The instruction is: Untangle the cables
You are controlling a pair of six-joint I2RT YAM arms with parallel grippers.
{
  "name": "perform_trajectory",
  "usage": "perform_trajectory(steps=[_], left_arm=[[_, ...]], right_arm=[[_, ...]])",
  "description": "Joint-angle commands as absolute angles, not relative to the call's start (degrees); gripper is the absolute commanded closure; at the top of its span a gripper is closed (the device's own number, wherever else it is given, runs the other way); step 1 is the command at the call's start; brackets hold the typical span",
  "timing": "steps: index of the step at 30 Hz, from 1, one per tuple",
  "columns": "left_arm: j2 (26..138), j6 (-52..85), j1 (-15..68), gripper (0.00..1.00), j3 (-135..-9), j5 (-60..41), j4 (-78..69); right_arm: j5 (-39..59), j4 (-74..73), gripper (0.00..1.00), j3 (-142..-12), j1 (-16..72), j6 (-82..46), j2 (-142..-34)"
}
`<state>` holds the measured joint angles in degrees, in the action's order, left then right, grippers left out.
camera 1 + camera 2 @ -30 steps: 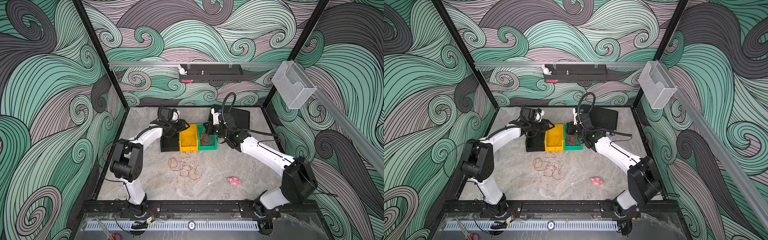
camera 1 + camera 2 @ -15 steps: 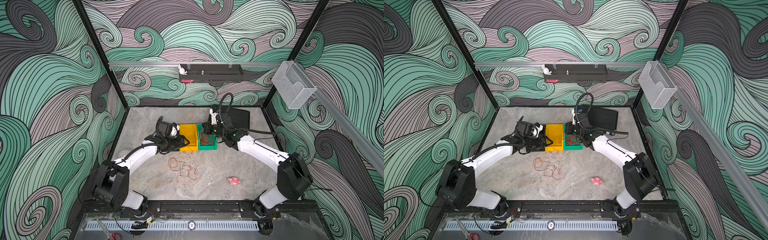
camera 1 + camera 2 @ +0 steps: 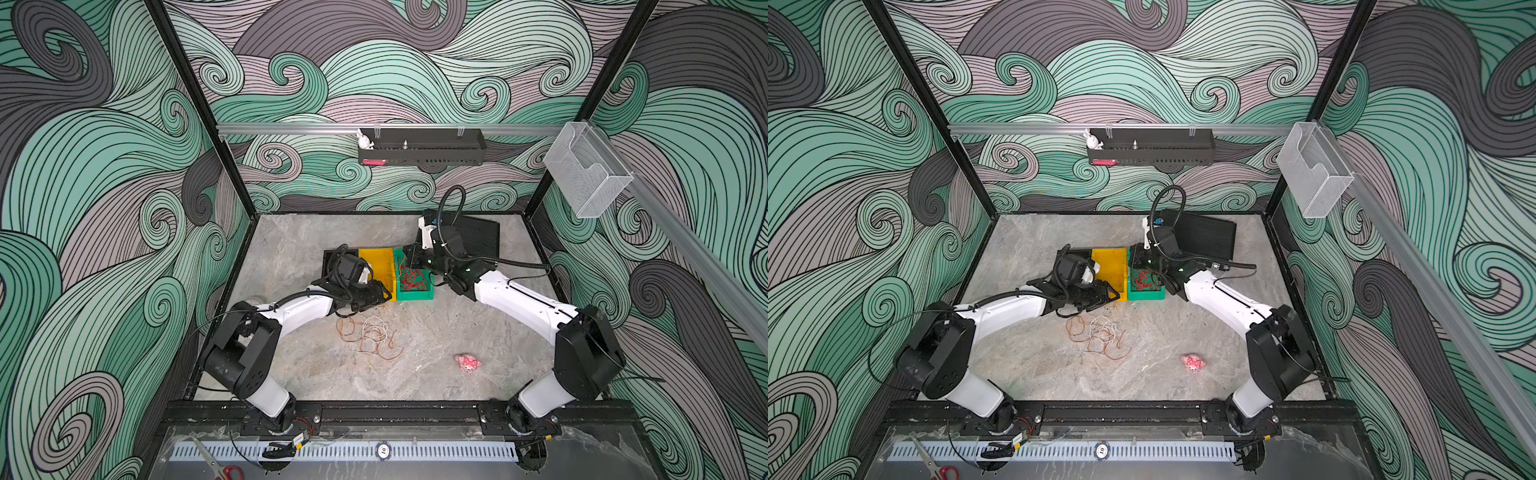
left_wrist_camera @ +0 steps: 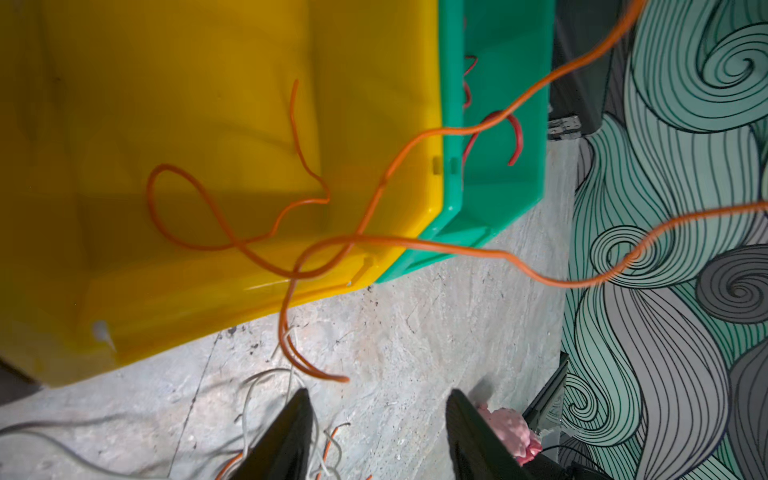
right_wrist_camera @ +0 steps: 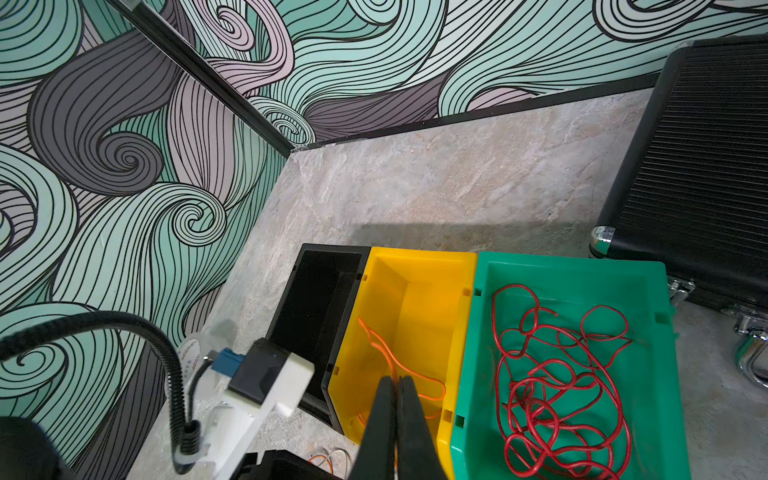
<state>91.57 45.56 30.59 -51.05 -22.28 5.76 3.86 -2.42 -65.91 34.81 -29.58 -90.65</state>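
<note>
**Top views:** In both top views the L gripper (image 3: 385, 296) sits just left of centre, at the near lip of the yellow bin (image 3: 376, 258). It is right above the cable tangle (image 3: 369, 337), orange and white loops loose on the table (image 3: 291, 249). The R gripper (image 3: 407, 264) is over the seam btwn the yellow bin and the green bin (image 3: 415, 296). Red cables (image 3: 412, 280) lie inside the green one. A pink plush (image 3: 468, 363) lies lower right, well apart.

**L wrist:** The fingers (image 4: 291, 436) at the bottom edge stand moderately apart w/ bare table btwn them and nothing gripped. The orange cable (image 4: 376, 239) loops across the yellow bin's inside and front lip. Two strands run off at right and upper right. White wires (image 4: 266, 374) lie bottom centre. The pink plush is partly hidden behind the right-hand finger.

**R wrist:** The R gripper, bottom centre, has its fingers pressed together, pinching the orange cable over the yellow bin. Red cables are piled in the green bin, lower right. A black bin (image 5: 328, 249) is left of the yellow one, and a black case (image 5: 706, 166) is upper right.
</note>
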Motion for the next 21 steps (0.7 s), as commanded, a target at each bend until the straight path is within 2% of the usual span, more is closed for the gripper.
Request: perform_trajectory(steps=[1,6,10,13,19,21], left_arm=[[93.97,46.09,31.45,0.46,-53.41,-18.25,6.18],[96.30,45.59,31.86,0.51,-54.38,-15.22,6.21],[97.53,45.93,31.82,0.60,-55.09,-15.89,5.28],[96.97,45.99,31.90,0.70,-54.87,-16.17,5.48],[92.91,44.13,31.90,0.99,-54.76,-15.31,9.42],[91.08,42.87,31.90,1.00,-55.38,-14.46,11.67]], right_arm=[[3.37,-3.12,1.00,-65.55,35.06,-28.85,-88.62],[3.76,-3.40,1.00,-65.04,34.99,-28.68,-87.68],[3.62,-3.51,1.00,-64.04,35.04,-28.56,-86.60],[3.43,-3.32,1.00,-63.42,34.98,-28.34,-86.05],[3.12,-3.76,1.00,-62.43,35.05,-28.45,-86.39],[2.67,-3.72,1.00,-62.08,35.05,-28.47,-86.56]])
